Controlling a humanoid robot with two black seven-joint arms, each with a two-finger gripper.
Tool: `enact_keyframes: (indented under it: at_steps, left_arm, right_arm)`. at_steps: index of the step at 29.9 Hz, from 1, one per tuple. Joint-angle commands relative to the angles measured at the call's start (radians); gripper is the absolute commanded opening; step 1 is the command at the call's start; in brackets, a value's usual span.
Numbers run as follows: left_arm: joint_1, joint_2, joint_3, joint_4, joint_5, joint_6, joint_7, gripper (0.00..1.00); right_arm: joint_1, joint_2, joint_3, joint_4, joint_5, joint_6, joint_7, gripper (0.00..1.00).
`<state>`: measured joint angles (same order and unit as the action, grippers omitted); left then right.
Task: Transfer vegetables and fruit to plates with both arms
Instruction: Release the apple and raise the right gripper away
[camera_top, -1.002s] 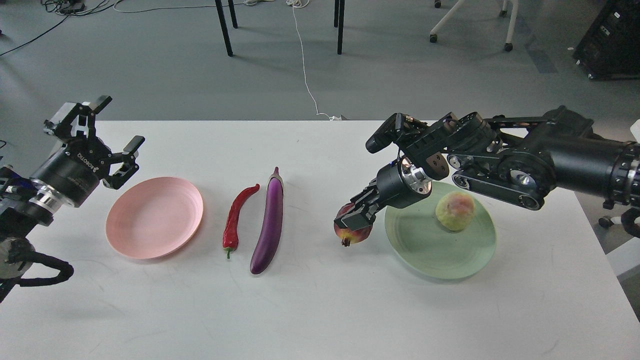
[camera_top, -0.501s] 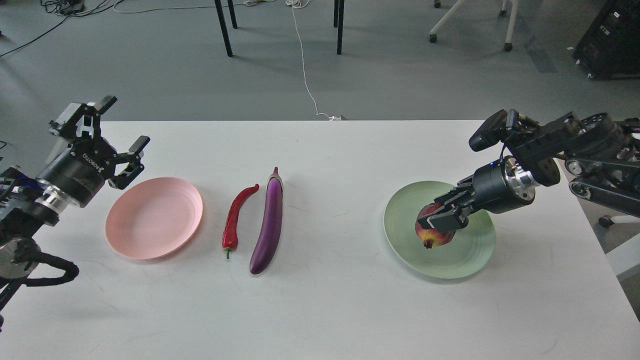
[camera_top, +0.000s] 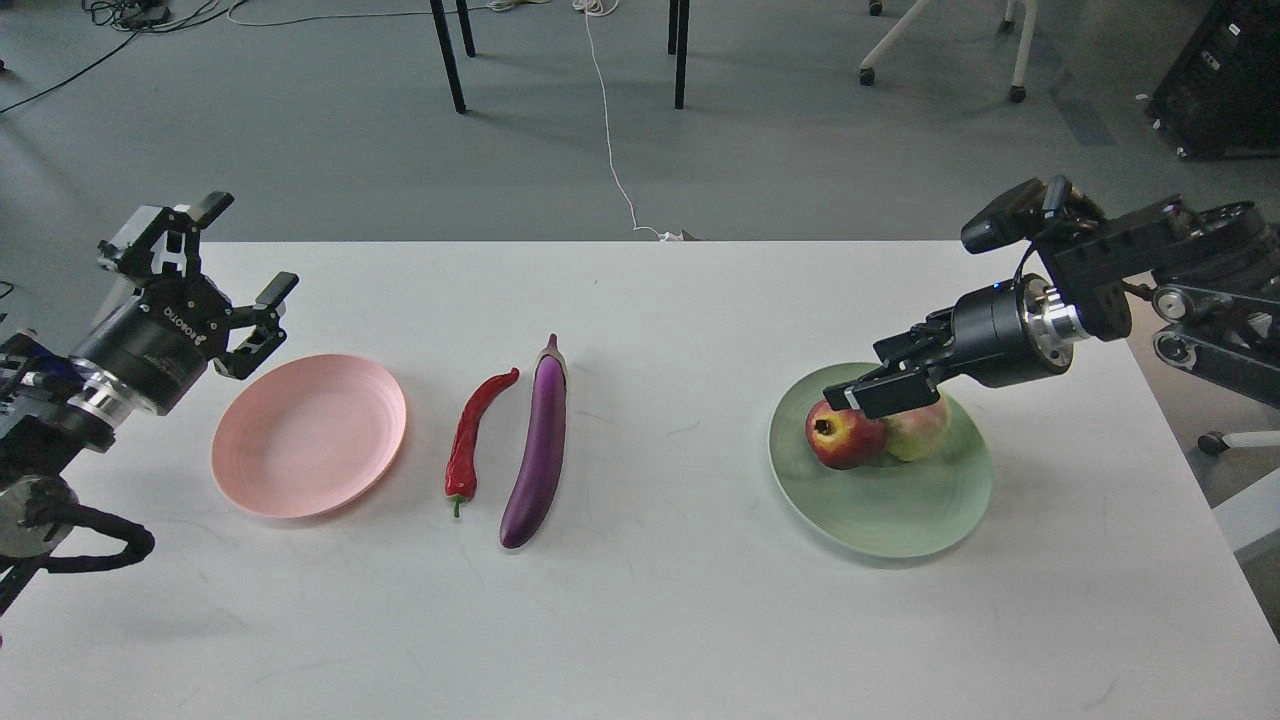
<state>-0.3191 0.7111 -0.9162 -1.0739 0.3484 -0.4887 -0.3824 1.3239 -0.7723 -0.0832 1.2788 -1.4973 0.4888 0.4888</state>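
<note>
The dark red pomegranate-like fruit (camera_top: 843, 437) lies on the mint green plate (camera_top: 890, 510), touching the pale yellow-green fruit (camera_top: 918, 432) on its right. My right gripper (camera_top: 872, 375) hovers just above the two fruits, open and empty. The red chili pepper (camera_top: 472, 430) and the purple eggplant (camera_top: 540, 445) lie side by side on the table's middle. The light pink plate (camera_top: 308, 435) to their left is empty. My left gripper (camera_top: 243, 250) is open and empty, raised above the pink plate's far left side.
The white table (camera_top: 640, 620) ends at its far edge behind the plates and at its right edge near the green plate. Chair and table legs (camera_top: 447, 55) and a cable lie on the floor beyond.
My right gripper carried the dark red fruit from the table onto the green plate, let it go beside the yellow-green fruit, and rose slightly. My left arm barely moved.
</note>
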Motion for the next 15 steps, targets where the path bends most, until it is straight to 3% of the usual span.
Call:
enact_keyframes:
  at_steps: [1,4,8,11,15]
  left_arm:
    - [-0.003,0.008,0.000,-0.003,0.001,0.000,0.000,0.98]
    - [-0.008,0.021,0.007,-0.034,0.014,0.000,0.000,0.98]
    - [-0.014,0.024,0.007,-0.073,0.134,0.000,0.000,0.98]
    - [-0.015,0.021,0.002,-0.112,0.277,0.000,-0.001,0.98]
    - [-0.017,0.013,0.000,-0.201,0.551,0.000,-0.023,0.99]
  right_arm:
    - [-0.020,-0.027,0.088,-0.050,0.295,0.000,0.000,0.98]
    - [-0.077,-0.028,0.114,-0.102,0.630,0.000,0.000,0.98]
    - [-0.185,-0.016,0.135,-0.141,1.006,-0.102,0.000,0.98]
    - [-0.313,0.022,0.219,-0.164,1.185,-0.136,0.000,0.98]
    - [-0.570,0.112,0.507,-0.249,1.287,-0.131,0.000,0.98]
